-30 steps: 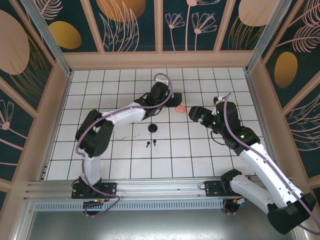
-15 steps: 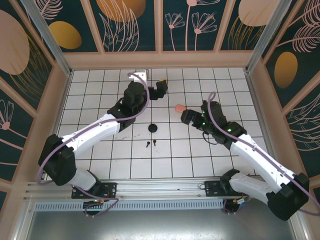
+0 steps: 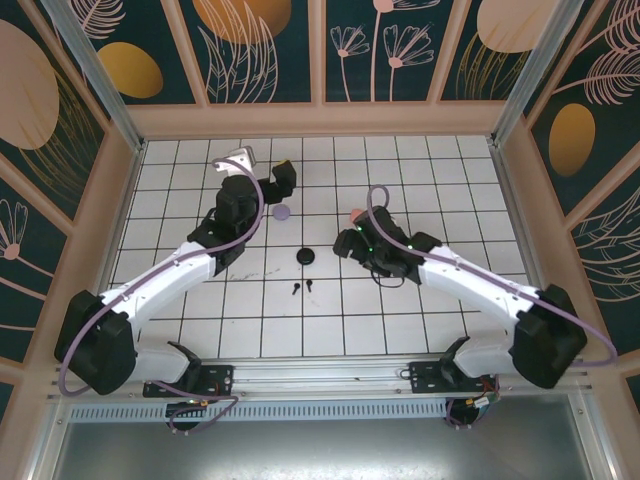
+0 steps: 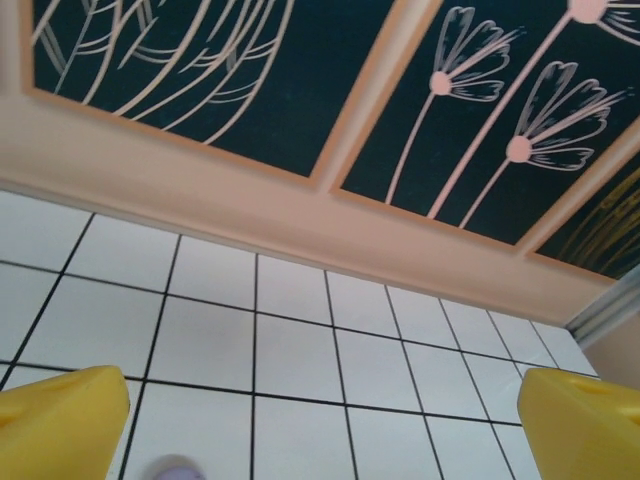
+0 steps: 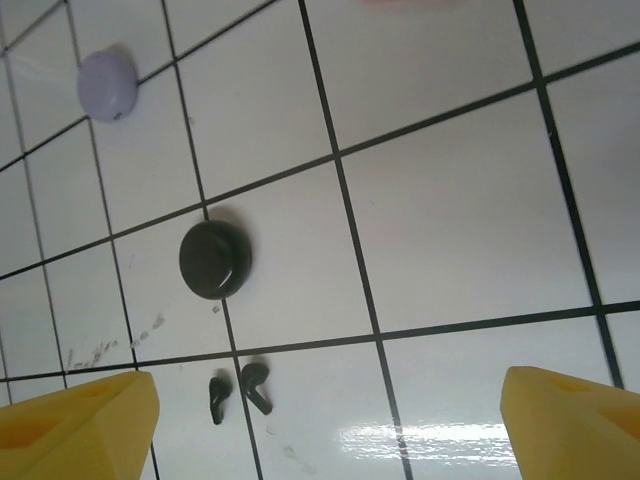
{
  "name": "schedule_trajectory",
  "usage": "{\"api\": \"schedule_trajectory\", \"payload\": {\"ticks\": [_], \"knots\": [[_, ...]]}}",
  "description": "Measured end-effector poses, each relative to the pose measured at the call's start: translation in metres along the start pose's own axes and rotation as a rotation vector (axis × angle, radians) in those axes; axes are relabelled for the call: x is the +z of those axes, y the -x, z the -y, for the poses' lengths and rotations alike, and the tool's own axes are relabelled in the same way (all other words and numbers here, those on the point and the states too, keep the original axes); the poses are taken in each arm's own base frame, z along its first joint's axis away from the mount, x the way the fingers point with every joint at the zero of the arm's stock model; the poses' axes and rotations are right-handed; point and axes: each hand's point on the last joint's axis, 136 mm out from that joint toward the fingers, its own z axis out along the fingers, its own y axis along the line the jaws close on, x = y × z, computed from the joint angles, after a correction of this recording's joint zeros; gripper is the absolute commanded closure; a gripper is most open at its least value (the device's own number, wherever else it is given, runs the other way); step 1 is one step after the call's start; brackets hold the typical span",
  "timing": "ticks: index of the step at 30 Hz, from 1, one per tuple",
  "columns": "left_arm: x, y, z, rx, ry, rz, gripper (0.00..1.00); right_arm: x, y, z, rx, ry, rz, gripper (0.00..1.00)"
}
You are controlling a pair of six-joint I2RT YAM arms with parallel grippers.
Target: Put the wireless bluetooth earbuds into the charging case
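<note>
Black earbuds [image 5: 256, 388]: one pair, loose on the white tiled table [image 3: 400, 310] nearest the arm bases, lying side by side and outside any case.
Black case [image 5: 215, 260]: a round puck just beyond the pair, close but not touching. It looks shut to me, though I can't be sure.
Right gripper [image 5: 325, 440]: yellow fingers [image 5: 70, 425] spread wide with nothing between them, hanging above the table near the black case.
Pink case [image 3: 358, 215]: just beyond the right gripper.
Lilac case [image 5: 108, 85]: further back, left of the pink one.
Left gripper [image 4: 320, 430]: farthest out, spread wide and empty, tilted towards the back wall [image 4: 300, 215], with the lilac case just short of it.
Progress: barely begun, I'd say. No bud is gripped and no case is visibly open. The black pair has yet to be picked up and seated.
</note>
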Motion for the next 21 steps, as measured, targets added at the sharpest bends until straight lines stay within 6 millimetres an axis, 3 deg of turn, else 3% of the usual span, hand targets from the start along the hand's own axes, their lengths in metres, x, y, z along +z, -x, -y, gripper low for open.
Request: {"api": "schedule_trajectory", "payload": {"ticks": [8,16,21], "knots": [[-0.005,-0.012,-0.036,-0.093,0.082,-0.004,0.01,0.042,-0.009,-0.028,0.024,-0.081,-0.073,0.16],[-0.01,-0.011,-0.055,-0.119,0.121,0.006,0.01,0.072,-0.007,-0.061,0.013,-0.129,-0.11,0.17],[-0.01,-0.006,-0.066,-0.126,0.142,0.012,0.01,0.087,-0.006,-0.071,0.01,-0.165,-0.13,0.17]]}}
